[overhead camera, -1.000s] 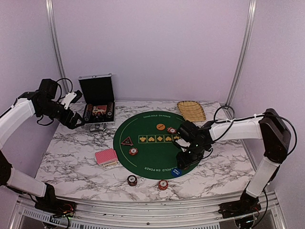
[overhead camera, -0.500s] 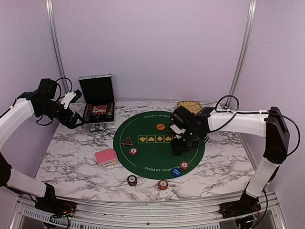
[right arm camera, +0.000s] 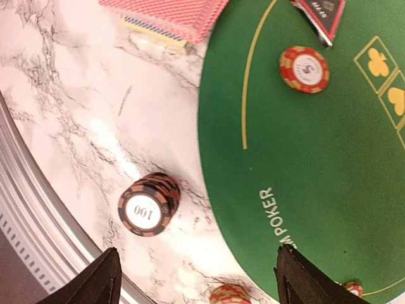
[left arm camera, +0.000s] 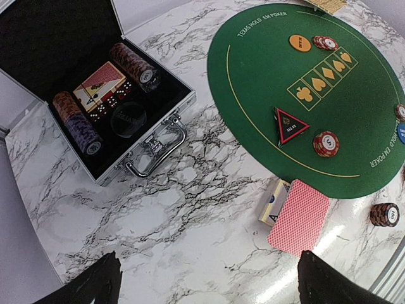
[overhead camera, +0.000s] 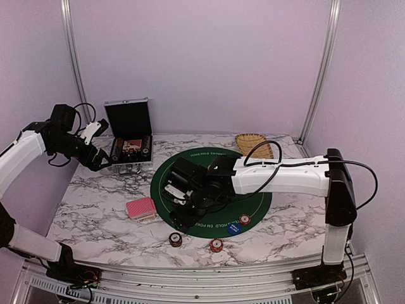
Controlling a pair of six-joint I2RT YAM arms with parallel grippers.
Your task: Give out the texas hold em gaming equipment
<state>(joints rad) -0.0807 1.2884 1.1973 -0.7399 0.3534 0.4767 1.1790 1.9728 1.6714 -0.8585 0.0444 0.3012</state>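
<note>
**Red-and-dark striped round poker chips spread over felt and marble**

We see one stack of these chips standing on the white, grey-veined marble tabletop, just off the edge of the round green felt poker mat. Its white centre is printed "100". A flatter chip lies on the mat near the black triangular marker with a red rim. From above, we count two chips on the marble near the front edge. One more sits on the mat just beside the blue round button disc. The orange round button disc lies on the far part of the mat, with a small chip stack just beside it. The red-backed playing cards, finely crosshatched, rest on the marble left of the mat and partly cover a pale flat box.

The right gripper hangs over the near-left edge of the mat, its dark fingers spread wide with nothing between them. The left gripper hangs above the marble beside the open silver metal case with black lining, its jaws fully apart and empty. Inside the case we make out two rows of chips and another deck. A tan woven tray sits at the far right of the mat.
</note>
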